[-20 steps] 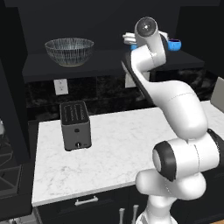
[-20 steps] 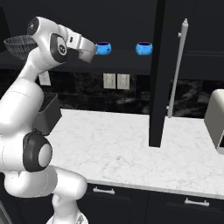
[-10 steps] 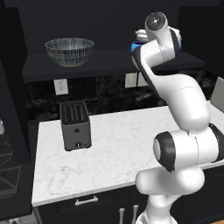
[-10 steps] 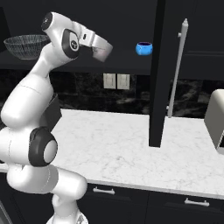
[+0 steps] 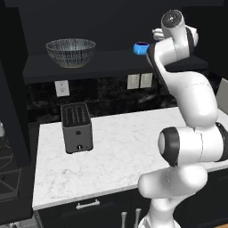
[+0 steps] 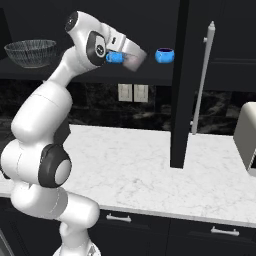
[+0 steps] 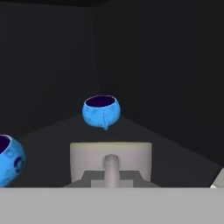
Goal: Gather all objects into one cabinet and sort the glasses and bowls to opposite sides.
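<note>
On the marble counter (image 5: 133,133) a dark toaster (image 5: 76,128) stands near the left edge, and a second, pale toaster (image 6: 246,137) sits at the right edge. Above the counter, the gripper (image 6: 134,59) is up at the height of the cabinet shelf (image 5: 89,67). Its jaws are almost fully closed on the beige cup (image 7: 111,160), which the hand view shows as a pale straight-sided thing just in front of the hand, low over the shelf. On the shelf, one blue mug (image 7: 8,159) stands just beside the cup, toward the shelf's front edge, and I cannot tell if they touch. The second blue mug (image 7: 101,110) stands further back, apart from the cup. The clear glass bowl (image 5: 71,51) rests upright at the far left end of the same shelf, well apart from the others. The tall cabinet door (image 6: 179,80) with its white bar handle (image 6: 202,75) stands open at the right end of the shelf.
</note>
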You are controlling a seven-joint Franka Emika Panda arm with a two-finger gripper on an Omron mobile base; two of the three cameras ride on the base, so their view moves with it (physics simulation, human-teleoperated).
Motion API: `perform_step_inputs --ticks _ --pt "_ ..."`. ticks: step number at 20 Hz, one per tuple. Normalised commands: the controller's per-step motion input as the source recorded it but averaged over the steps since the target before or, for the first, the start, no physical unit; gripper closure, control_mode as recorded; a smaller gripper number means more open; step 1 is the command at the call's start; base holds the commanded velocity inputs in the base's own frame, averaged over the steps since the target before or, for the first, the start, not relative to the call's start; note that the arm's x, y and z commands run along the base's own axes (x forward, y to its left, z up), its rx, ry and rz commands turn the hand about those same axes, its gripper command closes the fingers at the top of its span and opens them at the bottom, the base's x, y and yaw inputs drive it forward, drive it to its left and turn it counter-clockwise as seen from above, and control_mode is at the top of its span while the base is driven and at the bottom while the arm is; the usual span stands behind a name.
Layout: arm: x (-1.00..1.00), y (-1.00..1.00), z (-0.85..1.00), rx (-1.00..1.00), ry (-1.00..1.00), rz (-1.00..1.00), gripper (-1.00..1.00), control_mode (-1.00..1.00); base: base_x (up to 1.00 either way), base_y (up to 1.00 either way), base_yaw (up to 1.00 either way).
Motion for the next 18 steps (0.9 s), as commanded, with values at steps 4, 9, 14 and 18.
perform_step_inputs --ticks 4,9,14,18 --pt "0.0 -0.54 0.0 0.0 0.0 -0.04 1.0 -1.0 0.0 0.0 0.0" --pt "0.0 -0.49 0.0 0.0 0.0 -0.01 1.0 -1.0 0.0 0.0 0.0" --pt "0.0 -0.19 -0.07 0.0 -0.08 0.0 1.0 -1.0 0.0 0.0 0.0" --pt "0.0 -0.11 -0.07 0.0 -0.08 0.0 1.0 -1.0 0.0 0.0 0.0"
